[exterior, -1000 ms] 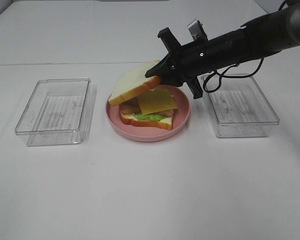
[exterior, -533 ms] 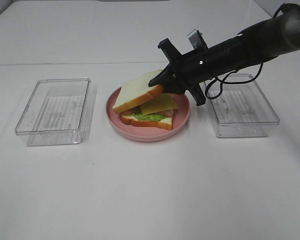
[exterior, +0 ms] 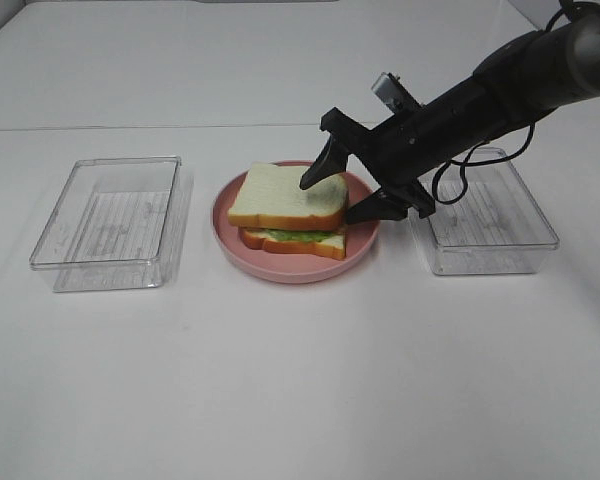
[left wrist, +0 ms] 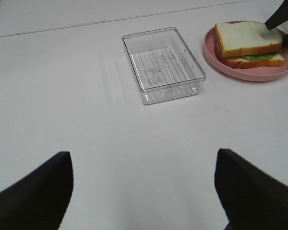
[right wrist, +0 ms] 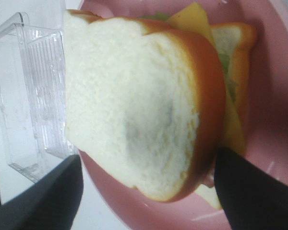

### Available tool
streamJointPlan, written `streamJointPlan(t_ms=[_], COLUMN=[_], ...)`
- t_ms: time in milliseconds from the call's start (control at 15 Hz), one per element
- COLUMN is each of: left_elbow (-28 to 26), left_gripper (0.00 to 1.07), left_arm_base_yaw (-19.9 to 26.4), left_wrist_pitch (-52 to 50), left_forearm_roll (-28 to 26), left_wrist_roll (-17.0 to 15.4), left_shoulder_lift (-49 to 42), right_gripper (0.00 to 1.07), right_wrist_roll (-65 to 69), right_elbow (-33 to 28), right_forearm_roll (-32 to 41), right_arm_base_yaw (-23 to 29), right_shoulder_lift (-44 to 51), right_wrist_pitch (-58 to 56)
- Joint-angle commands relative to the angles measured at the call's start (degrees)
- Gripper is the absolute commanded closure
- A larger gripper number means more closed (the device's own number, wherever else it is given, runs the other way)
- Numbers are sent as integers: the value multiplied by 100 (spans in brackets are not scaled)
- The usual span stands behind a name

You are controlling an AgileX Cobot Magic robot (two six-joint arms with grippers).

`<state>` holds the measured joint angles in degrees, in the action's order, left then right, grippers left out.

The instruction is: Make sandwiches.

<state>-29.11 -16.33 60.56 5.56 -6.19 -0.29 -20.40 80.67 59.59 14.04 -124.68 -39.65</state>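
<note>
While jaws gape, right gripper [exterior: 337, 198] straddles sandwich [exterior: 288, 211] (assembled) — pink plate [exterior: 365, 235].

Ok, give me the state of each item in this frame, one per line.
Sandwich: assembled, top slice resting on the stack, on the plate.
Pink plate: upright on the table, holding the sandwich.
Left container: open, no lid, empty.
Right container: open, empty.
Right pincer: open, straddling the sandwich's edge.
Left pincer: open, holding nothing.
</note>
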Motion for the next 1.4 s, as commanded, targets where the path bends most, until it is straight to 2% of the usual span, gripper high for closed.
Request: streamJointPlan(t_ms=[67, 200, 400, 533, 667, 733, 800, 867, 1067, 1267, 1400], left_elbow=[34, 34, 34, 34, 34, 34, 34, 34, 46, 46, 46], left_gripper=[29, 29, 29, 29, 29, 29, 29, 29, 29, 29, 29], left_arm_base_yaw=[-11, -11, -11, -11, -11, -11, -11, -11, -11, -11, -11], left_wrist_pitch=[-40, -40, -40, -40, -40, -40, -40, -46, -57, -57, -57], left_forearm_roll=[6, 6, 6, 6, 6, 0, -69, -178, -367, -378, -441], left_wrist_roll=[-17, -17, -17, -11, 6, 6, 103, 246, 481, 504, 619], left_shoulder_lift=[-120, -120, -120, -120, -120, -120, -120, -120, -120, -120, -120], right_gripper=[33, 33, 33, 33, 33, 33, 33, 33, 33, 33, 33], right_wrist_roll=[584, 1008, 1008, 1008, 1008, 1043, 1054, 1049, 1054, 1054, 1049], right_elbow=[0, 0, 0, 0, -292, -539, -1163, -1547, -2498, -3633, -4085], right_forearm_roll=[-1186, -2252, -3415, -3741, -4034, -4114, -4148, -4200, -4435, -4601, -4629], right_arm_base_yaw=[0, 0, 0, 0, 0, 0, 0, 0, 0, 0, 0], right_shoulder_lift=[355, 642, 1163, 1398, 1965, 2298, 3088, 3587, 4882, 6841, 7941], right_wrist_pitch=[-143, -521, -1501, -2028, -2217, -2194, -2194, -2194, -2217, -2257, -2257])
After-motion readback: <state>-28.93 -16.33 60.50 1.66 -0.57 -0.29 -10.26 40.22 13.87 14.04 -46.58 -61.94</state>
